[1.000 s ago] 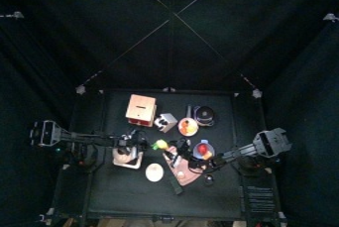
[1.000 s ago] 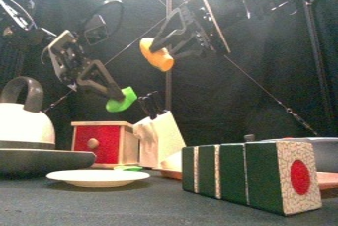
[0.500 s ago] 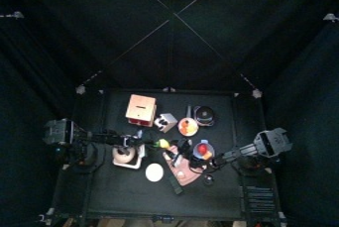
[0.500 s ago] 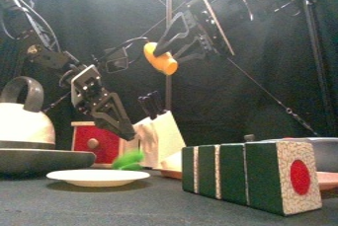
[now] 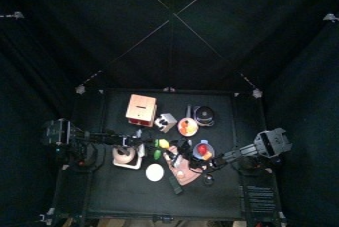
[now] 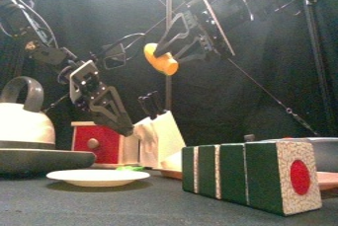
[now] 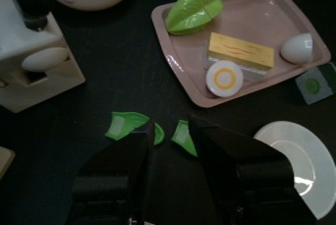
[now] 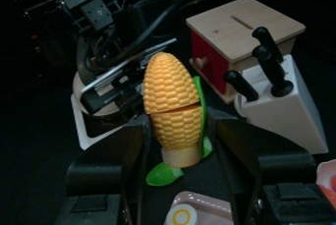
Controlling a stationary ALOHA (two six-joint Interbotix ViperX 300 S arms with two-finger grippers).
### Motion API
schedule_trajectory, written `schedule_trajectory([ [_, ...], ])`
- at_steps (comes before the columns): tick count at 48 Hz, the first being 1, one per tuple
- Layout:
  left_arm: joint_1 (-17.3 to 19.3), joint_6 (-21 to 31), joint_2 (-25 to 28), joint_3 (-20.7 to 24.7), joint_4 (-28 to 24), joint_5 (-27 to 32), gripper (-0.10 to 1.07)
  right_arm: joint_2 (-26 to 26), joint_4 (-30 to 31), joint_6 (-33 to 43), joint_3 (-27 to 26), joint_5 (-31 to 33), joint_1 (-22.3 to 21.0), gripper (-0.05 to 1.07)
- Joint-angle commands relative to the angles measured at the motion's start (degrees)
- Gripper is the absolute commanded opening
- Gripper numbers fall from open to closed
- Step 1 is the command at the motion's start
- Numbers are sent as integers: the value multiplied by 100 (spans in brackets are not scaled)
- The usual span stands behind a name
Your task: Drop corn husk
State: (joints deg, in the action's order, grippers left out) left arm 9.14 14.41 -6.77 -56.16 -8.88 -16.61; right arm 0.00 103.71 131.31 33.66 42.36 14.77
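While the right end effector (image 8: pixel 178 175) holds a peeled corn cob (image 8: pixel 172 103) clamped around its lower half, raised clear above the tabletop (image 7: pixel 79 136), the left end effector (image 7: pixel 168 142) hangs low with its jaws parted and nothing between them. The corn husk (image 7: pixel 129 124), a few green leaves, lies on the dark surface just beyond those jaws, beside the pink tray (image 7: pixel 184 52) that carries a lettuce leaf (image 7: pixel 192 9), a butter slab (image 7: pixel 243 49) and egg pieces. A white plate (image 7: pixel 305 150) sits close on the husk's other side. With the leaves apparently free and the jaws spread, the drop looks done or all but done. The cob is likely kept aloft to stay out of the way and apart from its husk.
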Motion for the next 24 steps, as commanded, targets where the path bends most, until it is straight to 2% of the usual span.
schedule_trajectory([
  [1,26,-18,-167,18,9,-35,75,-211,18,9,-53,35,-9,56],
  [24,18,-9,-316,0,9,-62,75,-185,-18,-44,-53,35,-26,56],
])
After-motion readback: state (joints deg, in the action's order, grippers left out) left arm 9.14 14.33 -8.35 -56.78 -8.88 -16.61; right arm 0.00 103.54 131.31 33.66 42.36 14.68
